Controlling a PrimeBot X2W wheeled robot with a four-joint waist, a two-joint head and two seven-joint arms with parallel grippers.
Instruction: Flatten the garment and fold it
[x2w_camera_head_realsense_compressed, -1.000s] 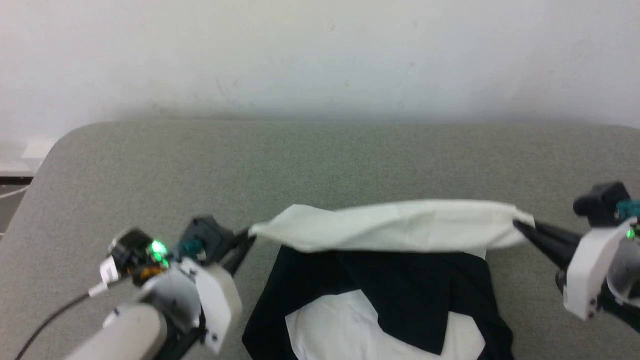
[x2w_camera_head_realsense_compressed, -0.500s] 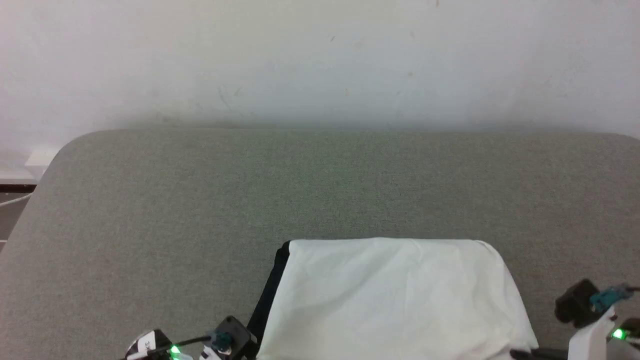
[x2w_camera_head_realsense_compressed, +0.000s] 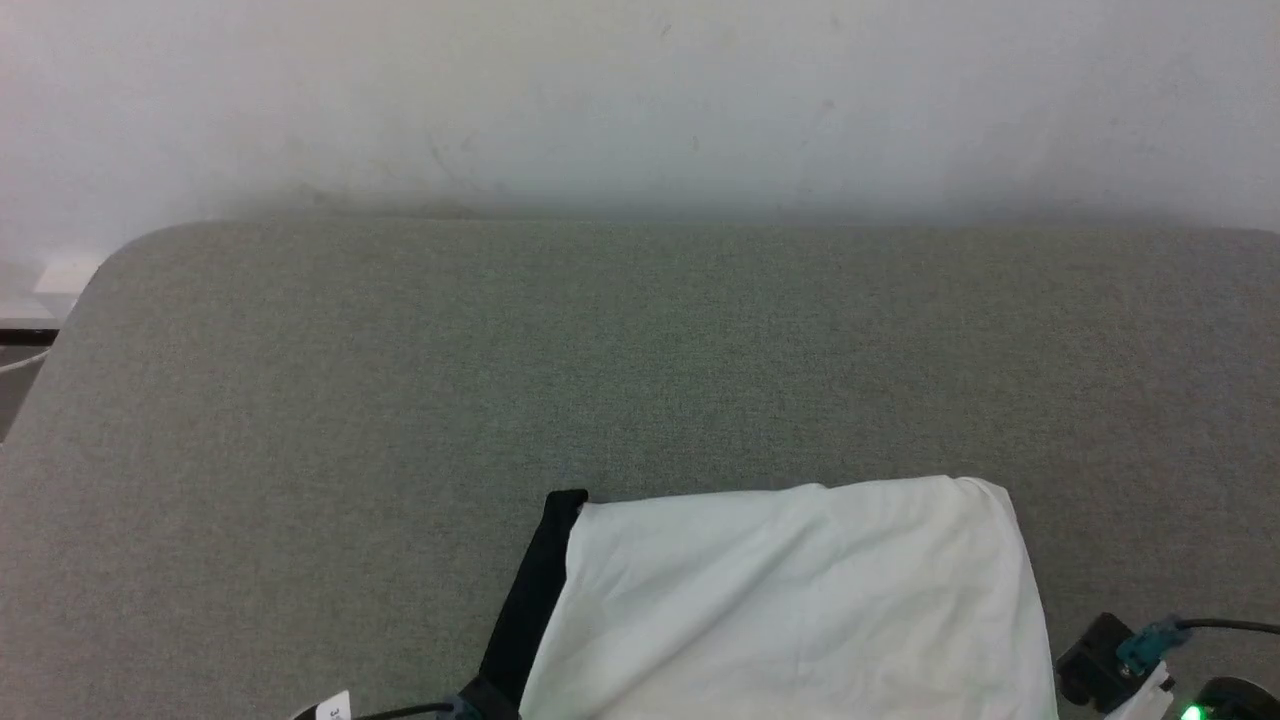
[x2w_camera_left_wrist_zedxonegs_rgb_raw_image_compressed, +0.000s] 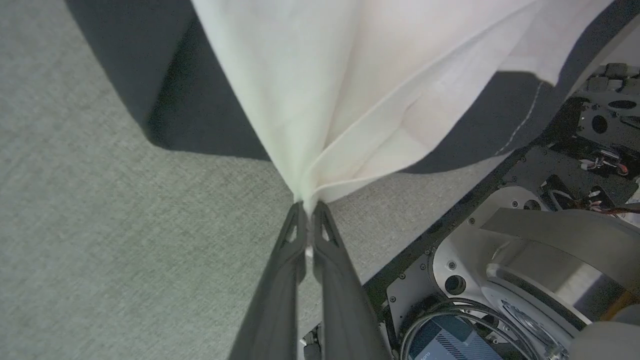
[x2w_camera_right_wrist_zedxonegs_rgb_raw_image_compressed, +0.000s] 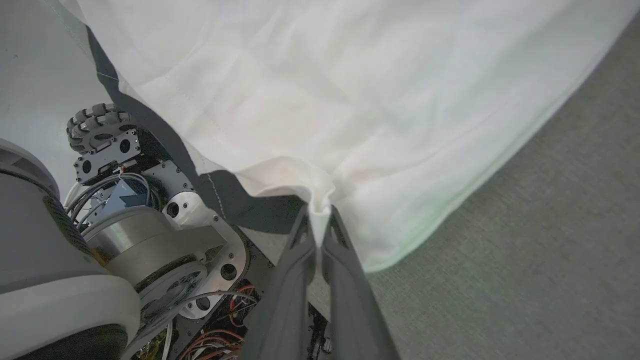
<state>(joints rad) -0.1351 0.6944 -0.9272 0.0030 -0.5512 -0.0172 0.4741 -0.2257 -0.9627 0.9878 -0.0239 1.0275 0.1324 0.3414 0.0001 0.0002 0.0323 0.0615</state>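
The garment (x2w_camera_head_realsense_compressed: 790, 600) lies at the near edge of the grey table (x2w_camera_head_realsense_compressed: 640, 360), its white body folded over on top and a strip of black sleeve (x2w_camera_head_realsense_compressed: 530, 590) showing along its left side. In the left wrist view my left gripper (x2w_camera_left_wrist_zedxonegs_rgb_raw_image_compressed: 307, 206) is shut on a bunched white corner of the garment (x2w_camera_left_wrist_zedxonegs_rgb_raw_image_compressed: 320, 100), held just above the table. In the right wrist view my right gripper (x2w_camera_right_wrist_zedxonegs_rgb_raw_image_compressed: 318, 212) is shut on the other white corner of the garment (x2w_camera_right_wrist_zedxonegs_rgb_raw_image_compressed: 325, 110), with black fabric hanging beneath it.
A pale wall (x2w_camera_head_realsense_compressed: 640, 100) rises behind the table. The table's rounded left corner (x2w_camera_head_realsense_compressed: 90, 290) is in view. My wheeled base (x2w_camera_right_wrist_zedxonegs_rgb_raw_image_compressed: 110, 220) sits below the table's near edge, close under both grippers.
Both grippers have pulled the white hem toward me over the black sleeves, so the white body now covers them. The head camera has also shifted.
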